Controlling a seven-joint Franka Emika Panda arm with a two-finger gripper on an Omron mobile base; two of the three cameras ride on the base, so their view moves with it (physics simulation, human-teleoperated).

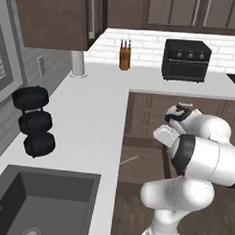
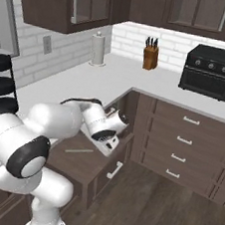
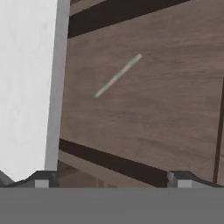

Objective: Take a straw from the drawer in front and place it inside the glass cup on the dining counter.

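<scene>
A: What stands near the black countertop oven (image 1: 186,60) with three knobs?

B: A brown wooden knife block (image 1: 124,58) with dark handles, on the pale L-shaped counter (image 1: 93,114) to the oven's left. Further left of it stands a white paper-towel roll (image 2: 98,49).

A: And far from the oven?

B: A black three-tier wire rack (image 1: 34,121) by the wall, and nearer the camera a dark grey sink basin (image 1: 44,203) set into that counter.

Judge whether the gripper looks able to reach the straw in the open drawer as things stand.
Probably yes. The drawer is pulled open, the straw lies alone on its bare floor, and the gripper hangs open above it with nothing in between.
</scene>
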